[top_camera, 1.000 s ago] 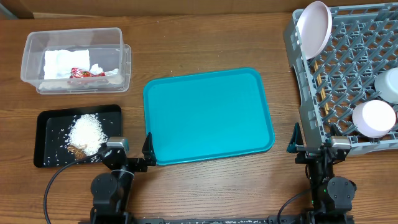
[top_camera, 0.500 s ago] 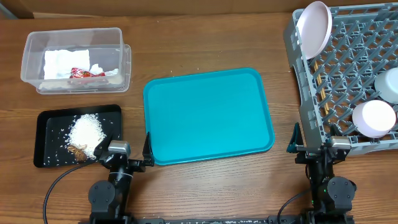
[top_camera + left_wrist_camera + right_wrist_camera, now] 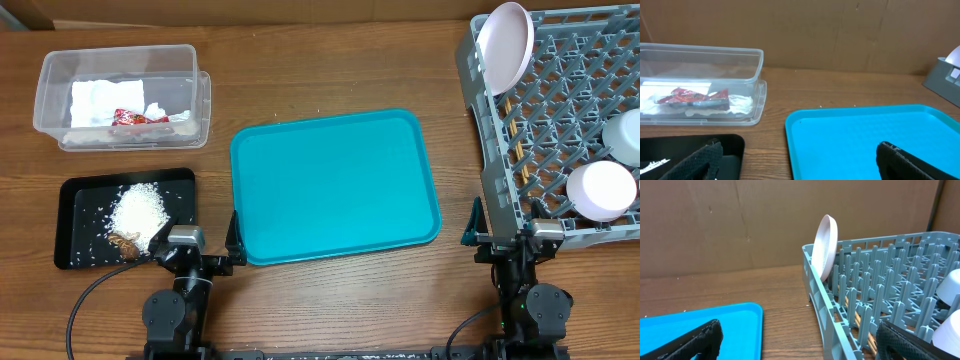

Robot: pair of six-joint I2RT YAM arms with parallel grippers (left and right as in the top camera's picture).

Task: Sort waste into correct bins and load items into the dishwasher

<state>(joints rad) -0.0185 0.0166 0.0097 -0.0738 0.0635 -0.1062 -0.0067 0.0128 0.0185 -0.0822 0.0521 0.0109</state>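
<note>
Left gripper [image 3: 198, 240] and right gripper [image 3: 505, 238]: jaws spread wide, both arms folded low, pointing forward.

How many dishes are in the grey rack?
3: a plate standing at the far left corner, a bowl near the front edge, a third dish cut off at right. Others may be hidden.

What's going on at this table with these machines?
Two robot arms are clearing up after a meal. Right now the left gripper and right gripper sit open, holding nothing. Crumpled white paper napkins and a small red wrapper lie in the clear plastic tub, white rice in the shallow black tray, a round white plate and two white bowls in the grey plastic dish rack.
</note>
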